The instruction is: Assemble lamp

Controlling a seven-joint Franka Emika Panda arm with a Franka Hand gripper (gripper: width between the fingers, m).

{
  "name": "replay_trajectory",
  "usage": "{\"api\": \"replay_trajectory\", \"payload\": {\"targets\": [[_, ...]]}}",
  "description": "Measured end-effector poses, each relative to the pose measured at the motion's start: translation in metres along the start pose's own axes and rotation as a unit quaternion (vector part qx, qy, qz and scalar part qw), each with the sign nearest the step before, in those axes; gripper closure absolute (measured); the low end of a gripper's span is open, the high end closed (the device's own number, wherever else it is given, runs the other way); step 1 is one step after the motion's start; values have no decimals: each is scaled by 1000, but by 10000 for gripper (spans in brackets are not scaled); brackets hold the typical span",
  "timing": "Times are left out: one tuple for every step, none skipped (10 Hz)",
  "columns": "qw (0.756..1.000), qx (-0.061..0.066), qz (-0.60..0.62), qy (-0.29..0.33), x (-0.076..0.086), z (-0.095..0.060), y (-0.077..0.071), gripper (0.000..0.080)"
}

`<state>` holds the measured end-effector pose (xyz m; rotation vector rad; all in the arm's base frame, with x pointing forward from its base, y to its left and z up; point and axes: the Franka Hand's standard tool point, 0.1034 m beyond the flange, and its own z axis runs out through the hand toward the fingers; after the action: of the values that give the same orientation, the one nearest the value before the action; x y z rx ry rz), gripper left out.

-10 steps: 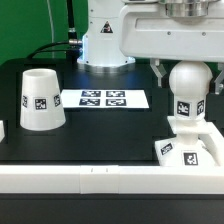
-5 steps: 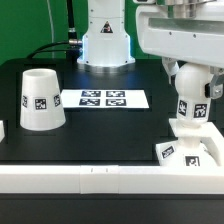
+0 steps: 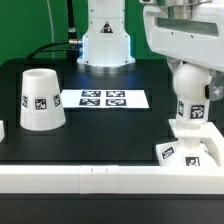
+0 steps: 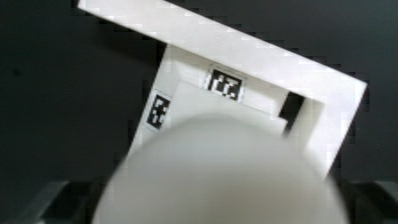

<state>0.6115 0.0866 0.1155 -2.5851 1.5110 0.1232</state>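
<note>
The rounded bulb [image 3: 190,108] stands upright with its neck in the stepped square base [image 3: 186,151] at the exterior view's right, against the front rail. My gripper [image 3: 191,82] is open around the bulb's round top, one finger on each side. In the wrist view the bulb [image 4: 222,165] fills the space between my fingers, and the gripper [image 4: 214,205] looks down on the tagged base [image 4: 222,90]. The tapered shade [image 3: 40,98] stands alone, wide end down, at the exterior view's left.
The marker board [image 3: 105,99] lies flat at the middle of the black table. A long white border rail [image 3: 70,178] runs along the front edge and shows in the wrist view [image 4: 214,40]. The arm's own pedestal [image 3: 105,45] stands behind.
My hand has turned about the bulb's upright axis, and the bulb's tag has shifted toward the exterior view's left with it. The base and shade have not moved.
</note>
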Motion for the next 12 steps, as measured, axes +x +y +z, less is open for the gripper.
{"api": "replay_trajectory", "payload": {"targets": [[1000, -1, -25, 2, 0, 0, 0, 103], [998, -3, -71, 2, -2, 1, 0, 103], [992, -14, -128, 4, -4, 1, 1, 101], [987, -14, -163, 4, -4, 0, 0, 101], [982, -14, -191, 4, -3, 1, 1, 101], [973, -14, -231, 3, -3, 1, 1, 101], [962, -15, -272, 3, -3, 1, 1, 101], [950, -15, -312, 2, -3, 1, 1, 101], [940, -15, -342, 2, -3, 1, 1, 101], [920, -21, -392, 6, -5, 0, 0, 101], [891, -33, -453, 12, -8, 1, -1, 101], [853, -53, -518, 22, -12, 1, -2, 101]]}}
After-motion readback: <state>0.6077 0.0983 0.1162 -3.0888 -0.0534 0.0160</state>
